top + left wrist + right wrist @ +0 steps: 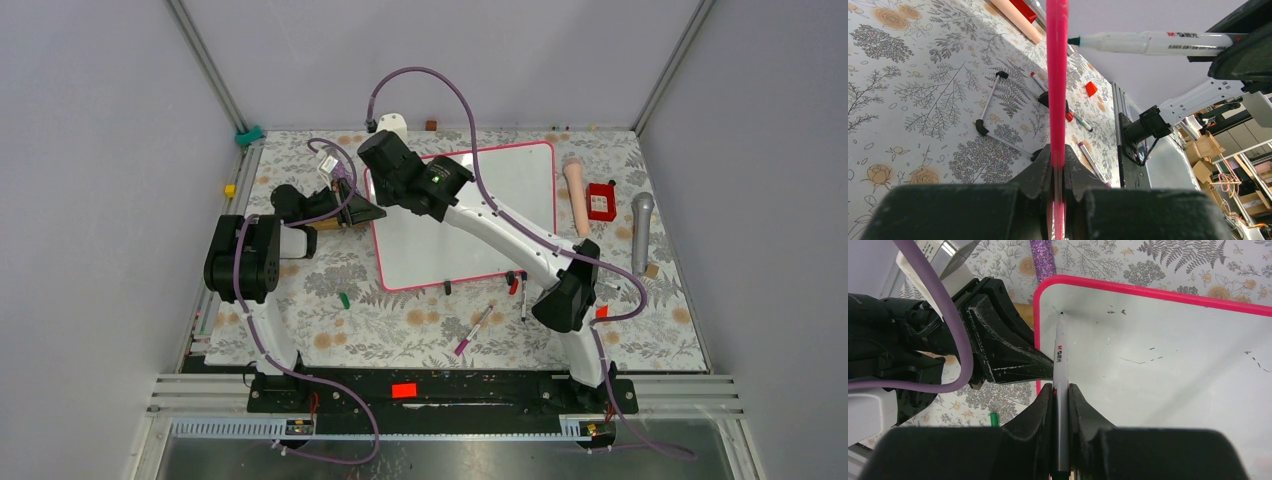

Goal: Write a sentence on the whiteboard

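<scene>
The whiteboard [500, 210] is held up above the flowered table, white with a pink frame and a few faint marks [1138, 360]. My left gripper [374, 212] is shut on its left frame edge, which shows edge-on as a pink bar [1056, 75] between the jaws [1058, 167]. My right gripper [390, 170] is shut on a white marker [1060, 357] over the board's far left corner. The marker's dark tip [1061, 314] is at the board surface; I cannot tell if it touches. The marker also shows in the left wrist view [1158, 43]. The left fingers [1013, 360] sit just left of the marker.
Loose markers [474, 329] [522, 296] and a green cap [344, 299] lie in front of the board. A pink cylinder [577, 195], a red box [601, 201] and a microphone [641, 230] lie to its right. The white object [392, 124] at its far edge is part of my right arm.
</scene>
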`<action>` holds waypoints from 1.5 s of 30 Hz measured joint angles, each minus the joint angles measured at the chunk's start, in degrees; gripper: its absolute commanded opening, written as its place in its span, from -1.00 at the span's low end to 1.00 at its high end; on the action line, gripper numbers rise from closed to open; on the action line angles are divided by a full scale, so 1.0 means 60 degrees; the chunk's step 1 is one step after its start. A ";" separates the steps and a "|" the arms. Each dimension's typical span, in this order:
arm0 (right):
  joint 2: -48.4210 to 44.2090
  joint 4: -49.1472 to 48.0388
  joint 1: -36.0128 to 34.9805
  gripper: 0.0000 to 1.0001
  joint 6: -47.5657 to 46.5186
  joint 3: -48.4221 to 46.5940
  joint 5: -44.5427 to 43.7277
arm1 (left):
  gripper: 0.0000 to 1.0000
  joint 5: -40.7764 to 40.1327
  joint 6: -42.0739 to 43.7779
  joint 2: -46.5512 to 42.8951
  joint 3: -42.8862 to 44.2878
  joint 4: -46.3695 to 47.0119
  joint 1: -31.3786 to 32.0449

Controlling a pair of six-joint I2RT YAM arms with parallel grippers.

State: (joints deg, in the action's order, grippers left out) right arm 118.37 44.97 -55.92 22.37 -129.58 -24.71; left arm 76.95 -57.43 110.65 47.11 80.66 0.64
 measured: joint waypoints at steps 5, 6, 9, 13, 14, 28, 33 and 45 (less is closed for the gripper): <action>0.0000 0.0000 -0.0004 -1.00 -0.0004 0.0000 -0.0127 | -1.00 0.0004 0.0000 0.0000 0.0000 0.0000 0.0000; 0.0000 0.0000 -0.0004 -1.00 -0.0004 0.0000 -0.0189 | -1.00 0.0004 0.0000 0.0000 0.0000 0.0004 0.0000; 0.0000 0.0004 -0.0004 -1.00 -0.0004 0.0000 -0.0321 | -1.00 0.0004 0.0000 0.0000 0.0000 0.0004 0.0004; 0.0000 0.0004 -0.0004 -1.00 -0.0015 -0.0022 -0.0484 | -1.00 0.0004 0.0000 0.0000 0.0000 0.0000 0.0004; 0.0000 0.0011 -0.0004 -1.00 -0.0018 -0.0058 -0.0484 | -1.00 0.0004 0.0000 0.0000 0.0000 0.0004 0.0004; 0.0029 0.0007 -0.0004 -1.00 -0.0022 -0.0106 -0.0528 | -1.00 0.0007 0.0000 0.0000 0.0000 0.0004 0.0004; 0.0029 -0.0007 -0.0011 -1.00 -0.0011 0.0135 -0.0517 | -1.00 -0.0007 0.0000 0.0015 0.0000 -0.0062 0.0004; -0.0364 -0.0040 -0.0131 -1.00 0.0120 0.1271 -0.0335 | -1.00 -0.0055 0.0000 0.0073 0.0000 -0.0240 0.0000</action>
State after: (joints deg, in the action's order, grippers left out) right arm 116.18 44.73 -56.71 23.09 -121.95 -26.72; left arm 76.62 -57.43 111.09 47.11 79.22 0.64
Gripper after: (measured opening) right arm 0.158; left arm 0.059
